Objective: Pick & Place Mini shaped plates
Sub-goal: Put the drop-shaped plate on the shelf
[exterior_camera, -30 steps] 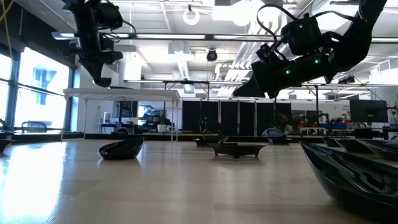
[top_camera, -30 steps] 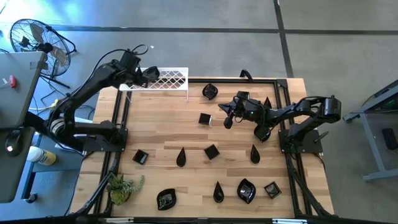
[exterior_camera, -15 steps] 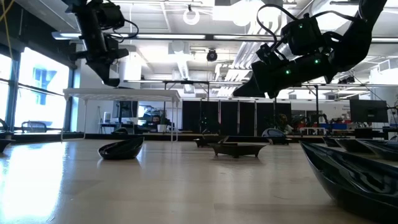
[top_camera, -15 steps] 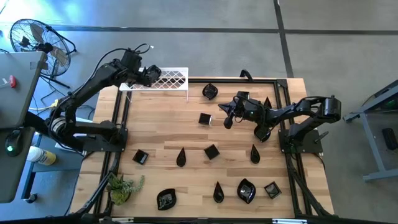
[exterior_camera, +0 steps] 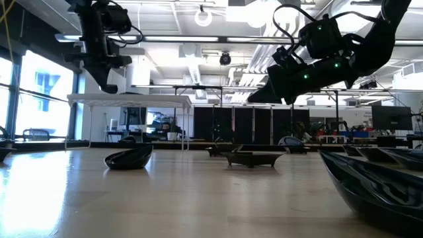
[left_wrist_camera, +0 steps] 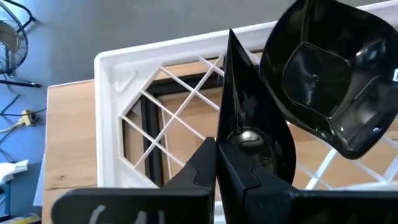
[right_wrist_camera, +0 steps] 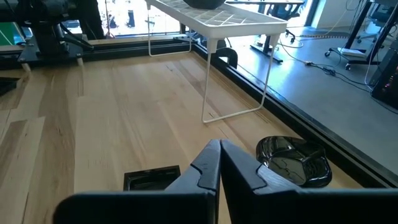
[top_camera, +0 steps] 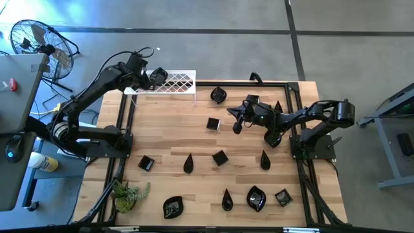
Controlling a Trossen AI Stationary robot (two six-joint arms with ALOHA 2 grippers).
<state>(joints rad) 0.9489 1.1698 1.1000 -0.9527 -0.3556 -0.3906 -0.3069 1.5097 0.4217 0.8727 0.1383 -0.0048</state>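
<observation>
My left gripper (top_camera: pixel 157 76) hangs over the left end of the white lattice rack (top_camera: pixel 173 82) at the table's far left. It is shut on a black teardrop plate (left_wrist_camera: pixel 249 118). Another black plate (left_wrist_camera: pixel 326 74) lies on the rack's lattice just beside it. My right gripper (top_camera: pixel 235 124) is shut and empty, held above the table's far middle, near a square plate (top_camera: pixel 213 123) and a leaf-like plate (top_camera: pixel 218 96). Several more black plates lie on the wood, among them a teardrop (top_camera: pixel 188 163) and a square (top_camera: pixel 220 157). My left gripper pinches the teardrop plate's wide end (left_wrist_camera: pixel 244 149) between its two fingers. The plate stands on edge in the hold, its pointed tip (left_wrist_camera: pixel 230 37) away from the fingers, over the rack's lattice. I cannot tell whether it touches the rack.
A small green plant (top_camera: pixel 129 193) lies at the near left corner. A black frame (top_camera: pixel 294 155) runs around the wooden top. More plates sit along the near edge (top_camera: pixel 256 198). In the low view a large plate (exterior_camera: pixel 377 178) fills the near right.
My left gripper has stayed about where it was above the rack, still shut on the teardrop plate. My right arm has kept still.
</observation>
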